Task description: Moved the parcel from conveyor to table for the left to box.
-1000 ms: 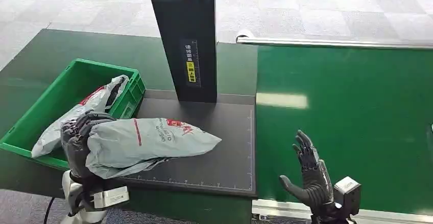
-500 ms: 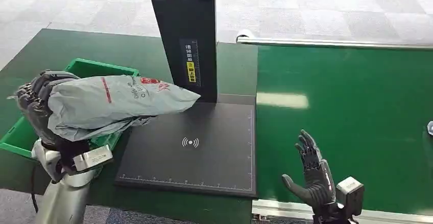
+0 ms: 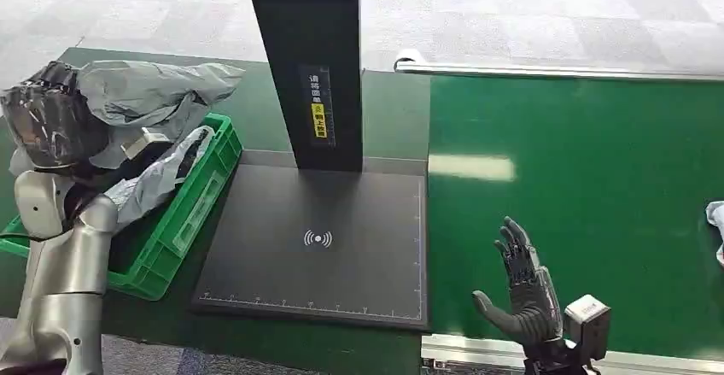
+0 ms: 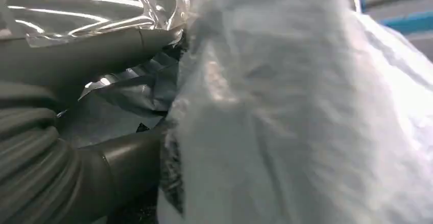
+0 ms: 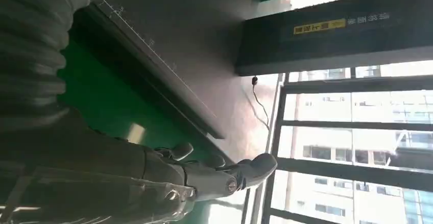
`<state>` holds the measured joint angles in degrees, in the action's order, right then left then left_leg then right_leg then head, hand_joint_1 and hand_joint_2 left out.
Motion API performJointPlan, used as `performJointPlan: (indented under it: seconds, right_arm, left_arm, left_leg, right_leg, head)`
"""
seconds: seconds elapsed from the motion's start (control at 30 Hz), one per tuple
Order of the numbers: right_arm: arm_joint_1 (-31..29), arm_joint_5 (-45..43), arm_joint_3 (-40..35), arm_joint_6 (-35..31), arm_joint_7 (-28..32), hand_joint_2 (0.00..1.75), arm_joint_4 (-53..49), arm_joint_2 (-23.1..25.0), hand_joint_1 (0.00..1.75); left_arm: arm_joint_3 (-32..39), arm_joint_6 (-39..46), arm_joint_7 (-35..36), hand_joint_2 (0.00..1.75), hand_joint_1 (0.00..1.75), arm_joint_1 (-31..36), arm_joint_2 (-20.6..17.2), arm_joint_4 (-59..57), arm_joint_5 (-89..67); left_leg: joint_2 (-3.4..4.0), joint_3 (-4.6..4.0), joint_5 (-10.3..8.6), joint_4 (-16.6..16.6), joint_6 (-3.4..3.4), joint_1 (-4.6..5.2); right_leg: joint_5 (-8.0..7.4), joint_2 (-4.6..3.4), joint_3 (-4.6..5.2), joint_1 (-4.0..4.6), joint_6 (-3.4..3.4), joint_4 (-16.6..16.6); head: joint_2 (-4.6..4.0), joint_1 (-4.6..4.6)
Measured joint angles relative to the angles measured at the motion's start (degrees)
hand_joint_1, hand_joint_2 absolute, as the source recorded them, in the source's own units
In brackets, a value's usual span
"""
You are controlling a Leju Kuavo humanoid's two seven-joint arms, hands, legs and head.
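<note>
Clearly the boxing step is in hand: the left hand [image 3: 53,125] grips a grey parcel [image 3: 158,89] and holds it in the air above the green crate [image 3: 195,213], over the crate's far end, on the side away from the black scanner pad [image 3: 318,243]. From its wrist the parcel's crinkled plastic [image 4: 306,122] presses right against the thumb, so the hold looks firm. Another grey bag [image 3: 149,183] already lies inside the crate, beneath the raised arm. On the other side of the pad, the right hand [image 3: 521,294] stands upright with fingers spread, holding nothing, at the near edge of the green conveyor [image 3: 598,187]. A pale parcel edge [image 3: 715,221] shows at the conveyor's far right. Next, I would judge, the left arm needs to lower the parcel within the crate walls and let go.
</note>
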<state>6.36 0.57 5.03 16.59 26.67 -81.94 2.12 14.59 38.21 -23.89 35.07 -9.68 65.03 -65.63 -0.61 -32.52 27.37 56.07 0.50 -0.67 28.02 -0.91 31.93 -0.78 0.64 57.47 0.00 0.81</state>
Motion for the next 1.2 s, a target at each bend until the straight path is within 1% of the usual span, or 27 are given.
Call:
performJointPlan:
  seconds: [0.27, 0.43, 0.6, 0.63, 0.77, 0.87, 0.93, 1.07, 1.13, 1.2]
  right_arm:
    - [0.26, -0.24, 0.0, -0.02, -0.2, 1.75, -0.57, -0.11, 0.0]
    - [0.27, -0.22, -0.02, -0.02, -0.72, 1.75, -0.66, -0.11, 0.0]
    - [0.28, -0.2, -0.04, -0.04, -0.79, 1.75, -0.87, -0.11, 0.0]
    - [0.28, -0.22, -0.04, -0.04, -0.79, 1.75, -0.87, -0.11, 0.0]
    - [0.28, -0.22, -0.04, -0.11, -0.85, 1.75, -0.87, -0.11, 0.0]
    - [0.28, -0.24, -0.04, -0.26, -1.14, 1.75, -0.87, -0.13, 0.0]
    - [0.3, -0.33, -0.04, -0.33, -1.33, 1.75, -0.9, -0.15, 0.0]
    - [0.77, -0.18, -0.04, -0.22, -1.9, 1.75, -1.62, -0.02, 0.0]
    - [1.19, 0.13, -0.04, -0.11, -2.08, 1.75, -2.23, 0.26, 0.0]
    - [1.46, 0.31, -0.02, -0.11, -2.45, 1.75, -2.78, 0.52, 0.0]
  left_arm:
    - [4.91, 0.02, 1.16, 1.75, 1.75, 0.92, -0.72, -7.59, -2.84]
    - [6.99, 0.02, 5.78, 1.75, 1.75, 0.93, -0.72, -9.24, -8.79]
    - [8.15, 0.02, 6.47, 1.75, 1.75, 0.92, -0.72, -10.37, -9.4]
    - [8.23, 0.02, 6.47, 1.75, 0.0, 0.92, -0.72, -10.52, -9.42]
    - [8.63, 0.02, 7.29, 1.75, 0.0, 1.03, -0.72, -11.02, -10.07]
    - [7.73, 0.02, 13.47, 1.75, 0.0, 2.08, -0.83, -13.32, -13.99]
    - [6.46, -0.02, 16.04, 1.75, 0.0, 2.22, -0.88, -14.79, -13.95]
    - [2.84, -2.19, 14.97, 1.75, 0.0, 1.33, -0.53, -15.61, -3.53]
    - [1.76, -5.82, 12.24, 1.75, 0.0, 0.14, 0.18, -14.54, 5.96]
    - [0.49, -7.11, 10.25, 1.75, 0.0, -1.29, 0.7, -13.49, 11.67]
  left_leg:
    - [0.0, -0.01, 0.01, 0.0, 0.01, 0.0]
    - [0.02, 0.0, 0.01, 0.0, 0.01, -0.01]
    - [0.0, -0.01, 0.01, 0.0, 0.01, -0.01]
    - [0.0, -0.01, 0.01, 0.0, 0.01, -0.01]
    - [0.0, -0.01, 0.01, 0.01, 0.01, 0.0]
    - [-0.02, 0.0, 0.0, 0.01, 0.01, 0.0]
    - [-0.01, 0.0, 0.0, 0.0, 0.01, 0.0]
    - [0.0, 0.0, 0.01, 0.01, 0.01, 0.0]
    - [0.0, -0.01, 0.01, 0.01, 0.01, 0.0]
    - [-0.01, -0.01, 0.02, 0.0, 0.02, 0.0]
  right_leg:
    - [0.0, -0.01, 0.04, 0.0, 0.0, 0.0]
    - [0.0, -0.03, 0.04, 0.01, 0.0, 0.0]
    - [0.0, -0.01, 0.04, 0.01, 0.0, 0.0]
    - [0.0, -0.02, 0.04, 0.01, 0.0, 0.0]
    - [0.0, -0.02, 0.05, 0.0, 0.0, -0.01]
    - [0.0, 0.0, 0.02, 0.0, 0.0, -0.01]
    - [-0.01, 0.0, 0.02, 0.0, 0.0, -0.01]
    - [-0.01, 0.0, 0.03, 0.0, 0.0, -0.01]
    - [-0.01, 0.0, 0.04, 0.0, 0.0, -0.01]
    - [0.0, 0.0, 0.05, 0.0, 0.0, -0.01]
  head:
    - [0.0, 0.0]
    - [0.0, 0.02]
    - [0.0, 0.0]
    - [0.0, 0.02]
    - [0.0, 0.02]
    - [0.0, 0.0]
    - [0.0, 0.02]
    - [0.0, 0.0]
    - [0.0, 0.02]
    - [0.0, 0.0]
